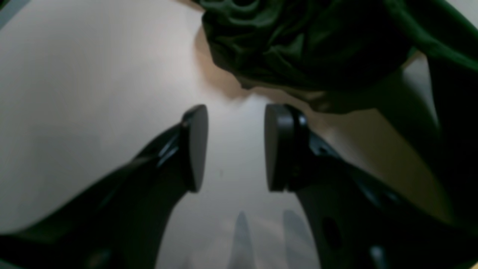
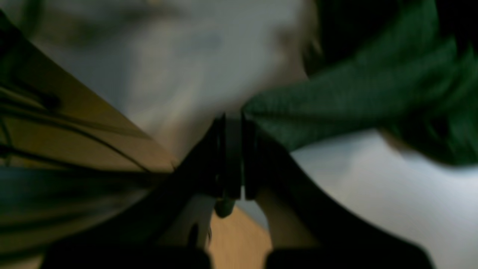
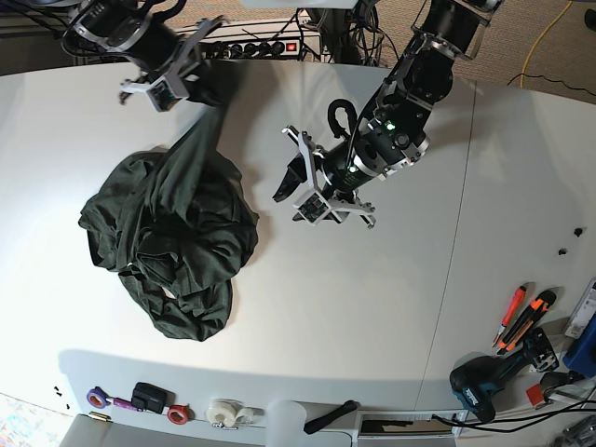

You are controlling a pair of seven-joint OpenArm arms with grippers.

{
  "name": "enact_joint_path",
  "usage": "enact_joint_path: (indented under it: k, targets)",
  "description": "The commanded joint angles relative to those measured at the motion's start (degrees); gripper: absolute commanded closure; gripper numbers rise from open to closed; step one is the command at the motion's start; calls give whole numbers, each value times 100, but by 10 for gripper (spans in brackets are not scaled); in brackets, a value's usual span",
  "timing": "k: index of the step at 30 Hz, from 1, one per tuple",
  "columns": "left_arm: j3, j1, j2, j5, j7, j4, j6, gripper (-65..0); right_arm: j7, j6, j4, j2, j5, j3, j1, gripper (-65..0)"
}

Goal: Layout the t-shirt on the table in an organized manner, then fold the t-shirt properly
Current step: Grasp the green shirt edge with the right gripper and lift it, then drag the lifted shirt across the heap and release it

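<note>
Fingers of the right gripper [image 2: 233,157] are pressed together on a fold of the t-shirt [image 3: 172,247]; in the right wrist view a taut green band of cloth runs from between the pads off to the right. Fingers of the left gripper [image 1: 235,149] stand apart with nothing between them, bare table [image 3: 372,307] showing in the gap.

Table: a white surface under both sets of fingers, with a thin dark seam beyond the left arm.

T-shirt: dark green and crumpled in a heap on the table. One stretch is drawn up from the heap to the right gripper's fingers. The heap lies just ahead of the left gripper's open fingertips, not touching them.

Tools: an orange-handled cutter [image 3: 510,315] and a dark drill [image 3: 489,382] lie near the table edge, well apart from both grippers.
</note>
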Motion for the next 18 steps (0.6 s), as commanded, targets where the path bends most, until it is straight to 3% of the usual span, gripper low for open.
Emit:
enact_joint_path:
  k: [1,4,7,10,12,15,18]
  targets:
    - [-4,-92,-13,-57,-151,101,0,-258,234,79,101,48,90,-105,103,0]
    - [-7,-107,-98,15,-151,101,57,-258,337,76,101,48,87,-616,503,0]
    - [-7,-109,-186,466,-245,101,623,-258,507,63,101,48,17,-1222,951,0]
    - [-9,-109,-367,763,-282,101,1200,-258,951,-131,101,37,-605,-1744,1403,0]
    - [-9,-105,-531,809,-278,101,1419,-258,1191,-529,101,-48,-1261,-1996,1714,0]
    - [-9,-107,-796,809,-278,101,1705,-258,1397,-1379,101,-278,-2177,-2170,2234,0]
    - [-9,-105,-960,874,-271,101,1836,-258,1593,-1963,101,-483,-2594,-2159,2833,0]
